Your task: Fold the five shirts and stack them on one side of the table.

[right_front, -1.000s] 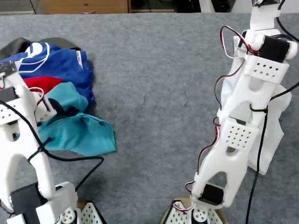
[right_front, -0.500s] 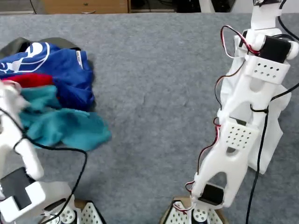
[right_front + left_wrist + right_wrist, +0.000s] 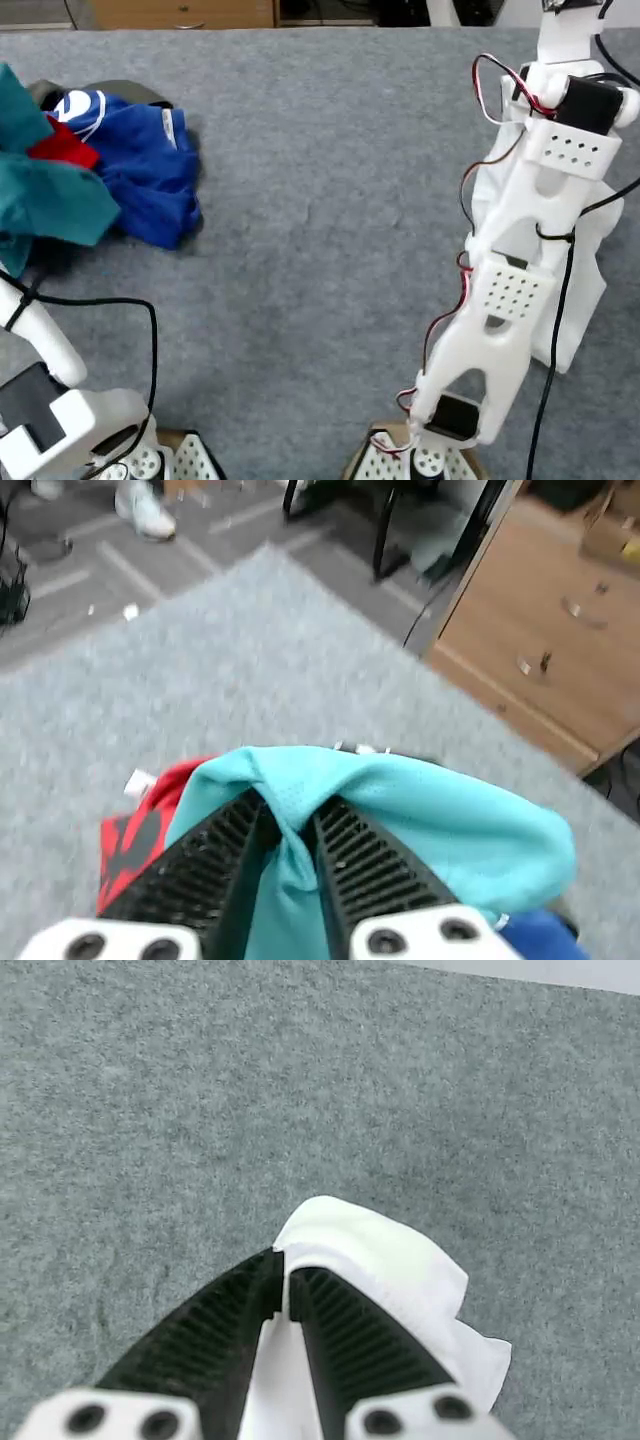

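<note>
**Holding a teal shirt up from the pile, nothing folded yet**

High view: a teal shirt (image 3: 50, 200) hangs raised at the grey tabletop's (image 3: 330, 200) left edge, over a heaped red shirt (image 3: 62, 148) and blue shirt (image 3: 150, 180). A white shirt (image 3: 590, 260) hangs far right.

Left wrist view: the left gripper's (image 3: 290, 825) fingers (image 3: 215, 860) pinch the teal shirt.

Right wrist view: the right gripper (image 3: 283, 1270) pinches the white shirt.

Likely next: spread the teal shirt flat in the centre.

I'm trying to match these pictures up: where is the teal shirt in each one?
High view: teal shirt at the far left edge, against the red shirt.
Left wrist view: teal shirt pinched in the left gripper, red shirt beside it.
Right wrist view: the right gripper grips a white shirt instead.
Shared landmark: the red shirt.
</note>
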`<state>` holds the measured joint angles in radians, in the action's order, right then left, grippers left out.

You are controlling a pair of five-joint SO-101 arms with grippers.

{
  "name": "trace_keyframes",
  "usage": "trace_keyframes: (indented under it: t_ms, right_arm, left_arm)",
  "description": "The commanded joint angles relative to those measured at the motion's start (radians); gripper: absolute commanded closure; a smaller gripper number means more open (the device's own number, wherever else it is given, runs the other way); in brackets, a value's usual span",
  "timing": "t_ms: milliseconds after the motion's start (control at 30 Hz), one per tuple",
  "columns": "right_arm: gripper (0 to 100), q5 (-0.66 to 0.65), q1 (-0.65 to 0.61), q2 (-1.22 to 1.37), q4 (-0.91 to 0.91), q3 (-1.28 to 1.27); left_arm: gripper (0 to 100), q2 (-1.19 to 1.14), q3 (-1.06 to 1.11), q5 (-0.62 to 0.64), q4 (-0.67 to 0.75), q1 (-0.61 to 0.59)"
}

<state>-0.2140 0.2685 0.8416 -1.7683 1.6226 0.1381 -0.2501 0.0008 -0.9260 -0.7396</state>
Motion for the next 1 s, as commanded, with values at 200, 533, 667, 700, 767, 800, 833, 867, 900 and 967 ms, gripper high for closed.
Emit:
trace_keyframes:
  t_ms: [200,533,667,700,767,800,833,867,900,967]
  right_arm:
    - [99.6,0.008,-0.018,-0.077,-0.018,0.042]
    - [99.6,-0.068,-0.019,-0.079,-0.020,-0.008]
    - [99.6,-0.071,-0.012,-0.079,-0.020,-0.024]
    - [99.6,-0.071,-0.012,-0.079,-0.020,-0.024]
    - [99.6,-0.071,-0.013,-0.077,-0.020,-0.024]
    - [99.6,-0.071,-0.016,-0.077,-0.020,-0.024]
    - [99.6,-0.071,-0.018,-0.077,-0.020,-0.024]
    - [99.6,-0.071,-0.019,-0.077,-0.020,-0.022]
    - [99.6,-0.071,-0.015,-0.077,-0.020,-0.022]
    - [99.6,-0.069,-0.002,-0.077,-0.020,-0.022]
  left_arm:
    - [90,-0.196,-0.026,0.026,0.107,0.037]
    - [73,-0.397,-0.167,0.028,-0.368,0.147]
    - [72,-0.397,-0.364,0.028,-0.514,0.192]
    - [73,-0.397,-0.413,0.028,-0.565,0.232]
    - [73,-0.401,-0.491,0.023,-0.671,0.338]
    - [73,-0.407,-0.520,0.021,-0.698,0.384]
    - [73,-0.415,-0.528,0.028,-0.694,0.419]
    - [73,-0.432,-0.512,0.028,-0.666,0.446]
    - [73,-0.460,-0.486,0.029,-0.614,0.468]
    - [73,-0.524,-0.437,0.034,-0.497,0.493]
